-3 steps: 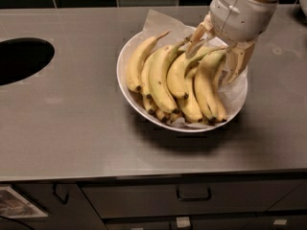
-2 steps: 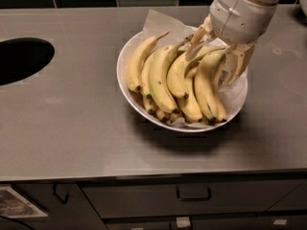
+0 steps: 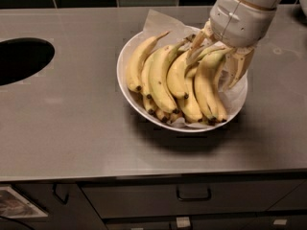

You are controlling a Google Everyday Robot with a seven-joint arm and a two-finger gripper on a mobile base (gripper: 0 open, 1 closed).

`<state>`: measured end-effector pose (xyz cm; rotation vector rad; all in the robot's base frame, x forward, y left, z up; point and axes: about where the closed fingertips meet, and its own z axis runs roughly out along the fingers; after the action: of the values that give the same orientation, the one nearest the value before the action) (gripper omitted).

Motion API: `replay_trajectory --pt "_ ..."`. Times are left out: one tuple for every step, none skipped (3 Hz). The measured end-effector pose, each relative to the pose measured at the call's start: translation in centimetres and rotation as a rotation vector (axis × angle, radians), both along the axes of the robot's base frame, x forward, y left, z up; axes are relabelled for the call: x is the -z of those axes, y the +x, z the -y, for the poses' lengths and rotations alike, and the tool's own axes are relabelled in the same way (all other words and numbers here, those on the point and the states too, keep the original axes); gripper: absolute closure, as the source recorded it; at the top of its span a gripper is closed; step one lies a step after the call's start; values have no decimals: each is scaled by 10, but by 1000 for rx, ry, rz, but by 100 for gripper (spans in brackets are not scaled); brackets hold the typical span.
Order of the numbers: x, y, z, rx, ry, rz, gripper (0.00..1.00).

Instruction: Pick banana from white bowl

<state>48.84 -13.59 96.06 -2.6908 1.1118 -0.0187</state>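
Observation:
The white bowl [image 3: 125, 83] stands on the steel counter, lined with white paper and full of yellow bananas. The banana [image 3: 207, 87], long, curved and greenish at its stem end, lies at the right of the bunch. My gripper [image 3: 216, 56] is down over the bowl's upper right, at the bananas' stem ends. Its fingers are spread: one finger [image 3: 197, 40] is left of the stems, the other to their right near the rim. The banana's stem end sits between them. The gripper's white body hides the stem tips.
Several other bananas [image 3: 158, 75] lie side by side left of the target. A round dark hole [image 3: 21, 59] is cut in the counter at the left. Dark tiles run along the back wall. Drawers with handles [image 3: 193, 194] sit below the counter's front edge.

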Motion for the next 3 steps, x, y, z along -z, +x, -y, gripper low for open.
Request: replay_trajectory --pt "4 -1 2 1 2 -12 42" --pt "7 -1 4 2 2 -21 44" --pt "13 1 5 0 -2 -36 46"
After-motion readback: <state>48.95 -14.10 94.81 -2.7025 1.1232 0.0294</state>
